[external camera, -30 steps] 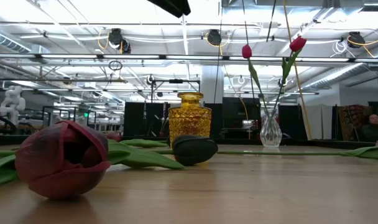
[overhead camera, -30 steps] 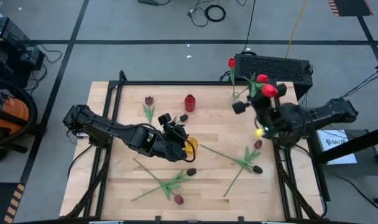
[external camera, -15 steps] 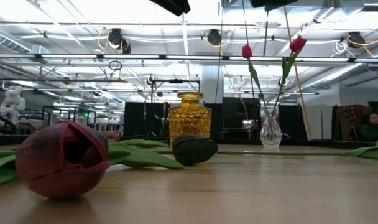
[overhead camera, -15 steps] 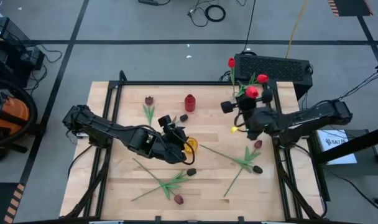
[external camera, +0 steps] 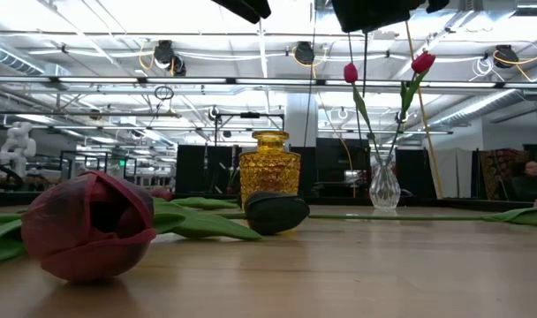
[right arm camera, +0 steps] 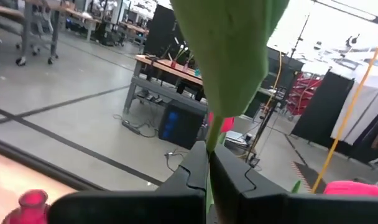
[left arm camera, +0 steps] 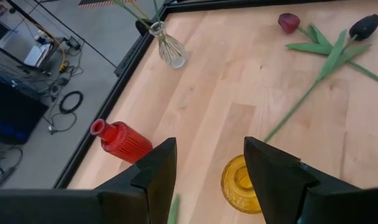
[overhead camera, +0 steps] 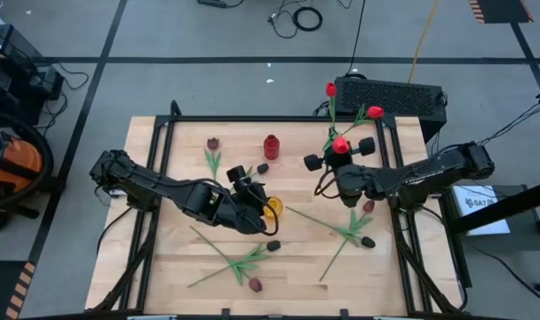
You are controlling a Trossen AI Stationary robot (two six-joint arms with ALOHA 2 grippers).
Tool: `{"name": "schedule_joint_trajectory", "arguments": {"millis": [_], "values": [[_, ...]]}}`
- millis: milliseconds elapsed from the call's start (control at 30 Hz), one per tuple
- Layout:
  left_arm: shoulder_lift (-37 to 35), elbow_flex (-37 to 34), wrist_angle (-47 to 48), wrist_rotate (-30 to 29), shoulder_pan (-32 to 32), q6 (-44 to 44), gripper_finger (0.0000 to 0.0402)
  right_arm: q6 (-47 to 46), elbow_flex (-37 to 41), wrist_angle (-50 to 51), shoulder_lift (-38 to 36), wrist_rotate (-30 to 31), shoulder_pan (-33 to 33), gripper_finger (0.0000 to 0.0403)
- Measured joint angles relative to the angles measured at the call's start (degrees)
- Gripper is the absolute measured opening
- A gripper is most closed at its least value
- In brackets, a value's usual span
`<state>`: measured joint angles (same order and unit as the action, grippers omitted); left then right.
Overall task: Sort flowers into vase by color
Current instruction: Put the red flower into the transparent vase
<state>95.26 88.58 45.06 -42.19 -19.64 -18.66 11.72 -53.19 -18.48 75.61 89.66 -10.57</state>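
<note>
1. While a red tulip (overhead camera: 340, 146) is held upright in the clenched right gripper (overhead camera: 339, 169), its head is seen directly above the fingers and its stem is pinched between them.
2. Beyond that gripper, toward the table's far edge, the clear vase (overhead camera: 334, 135) is found close by, with two red tulips (overhead camera: 329, 90) already standing in it.
3. Because the stem's long axis runs vertically, a short move outward and a lowering are judged to be all that is needed.
4. Near the table's middle, the left gripper (overhead camera: 252, 190) is held half open and grasps nothing, with the amber vase (overhead camera: 272, 208) just ahead of its fingers and appearing empty.
5. Farther off from it, the red bottle (overhead camera: 271, 146) is seen, also empty.
6. Dark and maroon tulips (overhead camera: 362, 228) are left lying flat, scattered across the table.
</note>
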Motion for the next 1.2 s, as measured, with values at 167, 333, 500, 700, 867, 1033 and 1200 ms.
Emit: {"name": "schedule_joint_trajectory", "arguments": {"millis": [167, 333, 500, 700, 867, 1033, 1200], "values": [[0.0, 0.0, -0.1, 0.0, 0.0, -0.5, 0.0191, -1.5, 0.0, -2.5, -2.0, -2.7, -2.6, 0.0], [0.0, 0.0, -0.1, 0.0, 0.0, -0.5, 0.0191, -6.7, 0.0, 0.8, -2.0, -3.3, -9.7, 0.0], [0.0, 0.0, -0.4, 0.0, 0.0, -0.6, 0.0191, -19.1, -0.1, 15.5, -2.0, -7.8, -16.0, 0.0], [0.0, 0.0, -2.4, 0.0, 0.0, -0.5, 0.0191, -34.8, -0.1, 34.5, -2.0, -20.2, -19.4, 0.0], [0.0, 0.0, -3.9, 0.0, 0.0, -0.5, 0.0191, -30.2, -0.3, 37.9, -2.7, -31.0, -19.0, 0.0], [0.0, 0.0, -4.2, 0.0, 0.2, -0.5, 0.0191, -15.8, -5.9, 37.1, -3.7, -43.8, -16.9, 0.0], [0.0, 0.0, -4.2, 0.0, 0.2, -0.5, 0.0191, -11.8, -15.9, 48.0, -3.8, -46.1, -12.6, 0.0]]}}
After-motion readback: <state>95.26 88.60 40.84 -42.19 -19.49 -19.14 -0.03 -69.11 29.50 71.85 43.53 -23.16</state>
